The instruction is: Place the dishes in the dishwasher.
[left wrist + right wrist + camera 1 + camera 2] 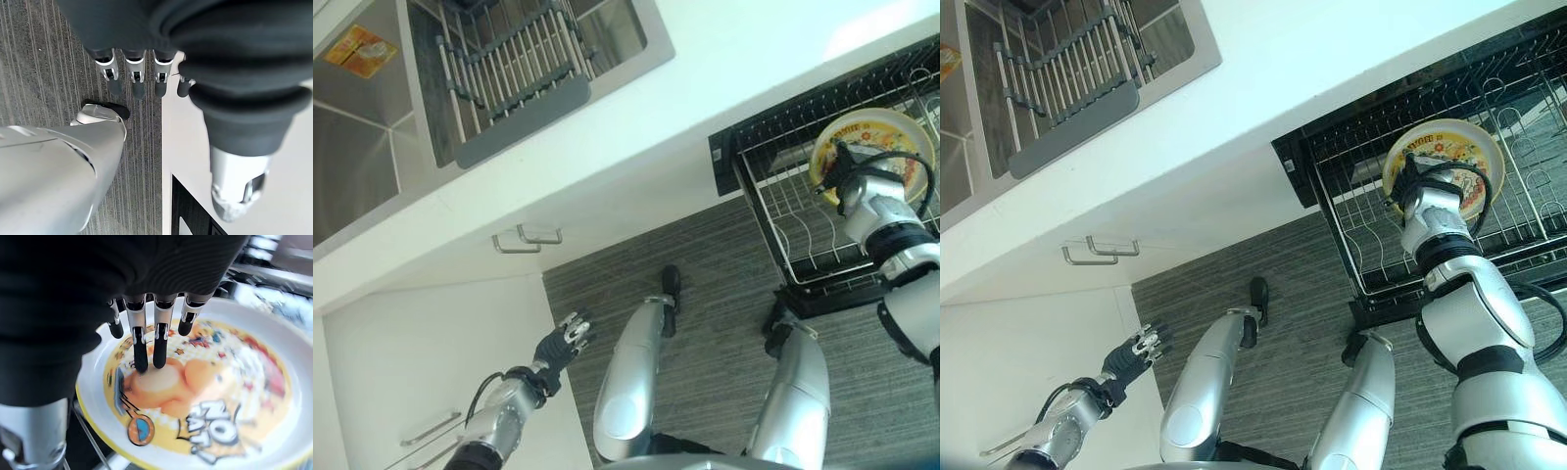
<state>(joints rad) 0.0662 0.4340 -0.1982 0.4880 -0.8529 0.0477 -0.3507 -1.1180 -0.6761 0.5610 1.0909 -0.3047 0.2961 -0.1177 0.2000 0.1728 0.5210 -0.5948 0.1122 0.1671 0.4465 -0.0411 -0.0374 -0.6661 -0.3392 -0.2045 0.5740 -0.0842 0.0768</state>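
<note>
Fingertips (pixel 146 360) of the right hand (pixel 1417 193) press, straight, on a round yellow-rimmed plate (pixel 1459 147) (glossy, cartoon-printed) in the wire rack (pixel 1381 245); left hand (pixel 563 343) hangs spread.

Both arms were silver-grey, and the left hand (pixel 566 340) and the right hand (pixel 146 340) had silver fingers with dark tips under dark ribbed covers.
</note>
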